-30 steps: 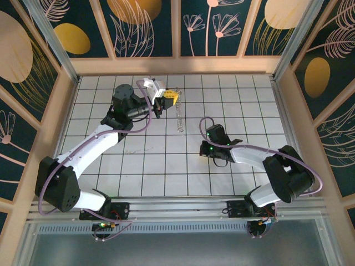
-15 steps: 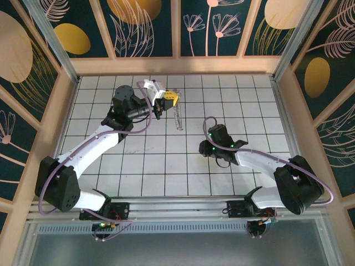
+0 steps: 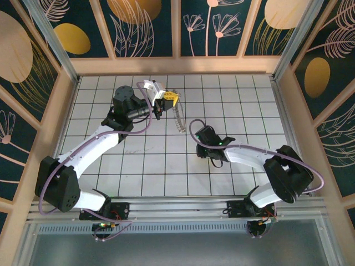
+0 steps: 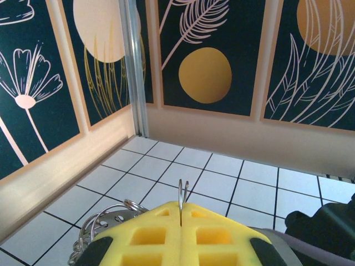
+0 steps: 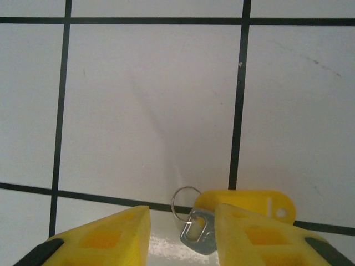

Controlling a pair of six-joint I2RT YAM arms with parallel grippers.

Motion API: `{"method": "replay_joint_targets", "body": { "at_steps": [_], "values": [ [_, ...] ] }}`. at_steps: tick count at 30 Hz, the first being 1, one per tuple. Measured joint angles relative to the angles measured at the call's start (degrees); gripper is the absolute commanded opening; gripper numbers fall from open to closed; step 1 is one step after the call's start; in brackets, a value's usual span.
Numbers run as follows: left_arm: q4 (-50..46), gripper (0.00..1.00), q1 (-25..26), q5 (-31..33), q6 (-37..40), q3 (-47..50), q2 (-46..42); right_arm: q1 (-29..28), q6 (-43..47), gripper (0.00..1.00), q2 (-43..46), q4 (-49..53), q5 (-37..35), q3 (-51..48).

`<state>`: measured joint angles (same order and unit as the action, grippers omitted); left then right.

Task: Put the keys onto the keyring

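Far across the tabletop (image 3: 144,166), my left end effector (image 3: 166,101) clamps one keyring (image 3: 177,119). My half-open right end effector (image 5: 182,215) straddles one key (image 5: 244,200).

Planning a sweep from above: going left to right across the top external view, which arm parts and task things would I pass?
Left arm's shoulder → left gripper → keyring chain → right arm's wrist → right arm's elbow.

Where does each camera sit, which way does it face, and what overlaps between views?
Top: above and behind, looking down on the table; left arm and right arm show.
Left wrist: looks over the shut left gripper toward a corner of the walls; chain pinched.
Right wrist: looks straight down at tiles; open right gripper, key at its tips.
Shared: chain, in top and left wrist.
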<state>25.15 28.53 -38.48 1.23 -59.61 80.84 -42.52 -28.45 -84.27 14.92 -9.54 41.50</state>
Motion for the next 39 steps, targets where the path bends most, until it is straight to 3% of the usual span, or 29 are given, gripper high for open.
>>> {"method": "replay_joint_targets", "body": {
  "at_steps": [22,33,39],
  "values": [
    [0.04,0.00,0.00,0.02,0.02,0.07,-0.02,-1.90,3.10,0.29,-5.90,1.20,-4.11,2.38],
    [0.04,0.00,0.00,0.00,0.02,0.07,-0.02,-2.27,3.10,0.16,-5.92,1.90,-5.44,2.38],
    [0.04,0.00,0.00,0.02,0.02,0.07,-0.02,-2.27,3.15,0.16,-5.92,2.03,-5.49,2.38]
  ]
}}
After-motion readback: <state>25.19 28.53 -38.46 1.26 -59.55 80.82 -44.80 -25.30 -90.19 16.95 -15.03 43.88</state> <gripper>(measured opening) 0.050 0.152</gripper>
